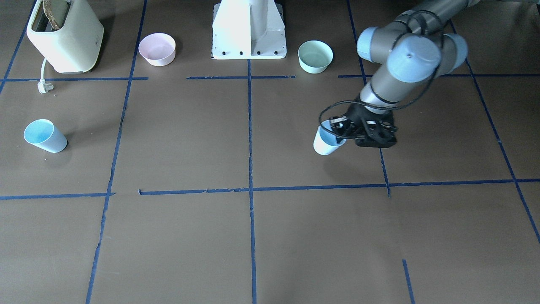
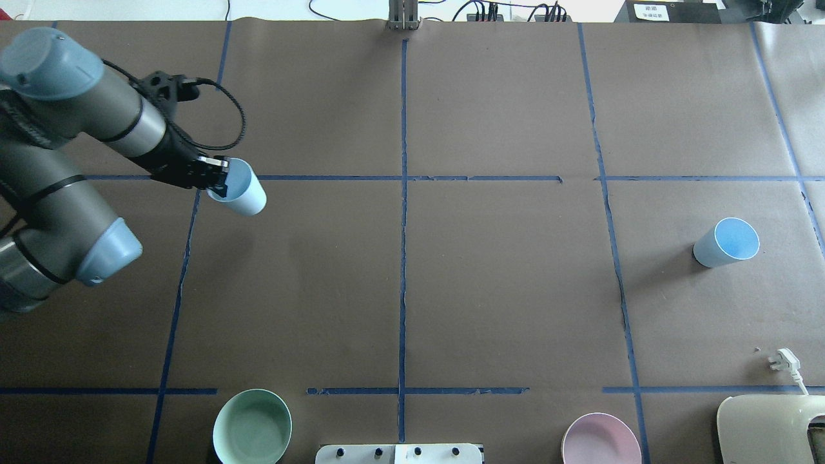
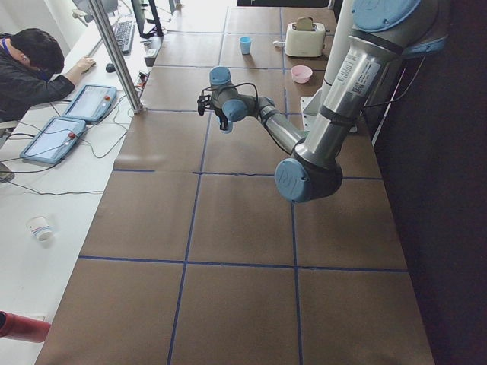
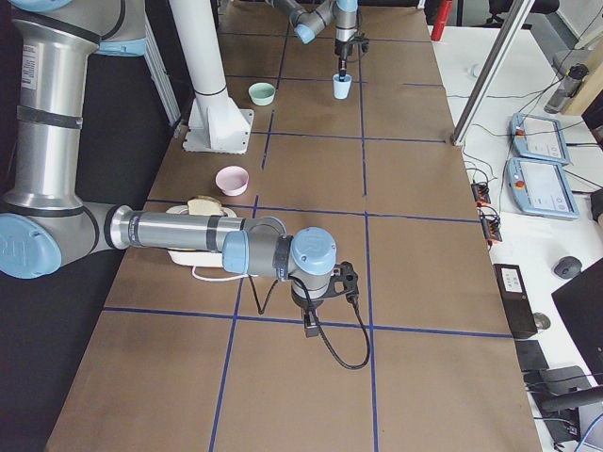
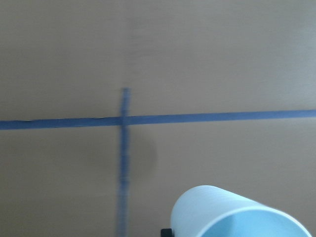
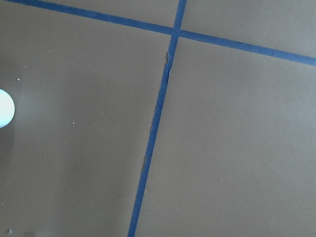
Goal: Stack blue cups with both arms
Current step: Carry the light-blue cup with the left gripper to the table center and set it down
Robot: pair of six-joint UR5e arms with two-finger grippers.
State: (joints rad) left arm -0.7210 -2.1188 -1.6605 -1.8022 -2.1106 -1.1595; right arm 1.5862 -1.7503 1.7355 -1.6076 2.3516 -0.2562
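Note:
My left gripper (image 1: 337, 128) is shut on the rim of one blue cup (image 1: 327, 142) and holds it tilted just above the table. The cup also shows in the overhead view (image 2: 240, 191), with the left gripper (image 2: 218, 180) at its rim, and in the left wrist view (image 5: 237, 215). The second blue cup (image 1: 44, 136) stands upright and alone on the far side of the table, seen in the overhead view (image 2: 727, 242) too. My right gripper (image 4: 314, 322) shows only in the exterior right view, low over the table. I cannot tell if it is open or shut.
A cream toaster (image 1: 65, 36) with its loose plug (image 1: 43, 86), a pink bowl (image 1: 157, 49), a mint-green bowl (image 1: 315, 56) and the white pedestal (image 1: 249, 29) line the robot's side. An operator (image 3: 30, 68) sits beside the table.

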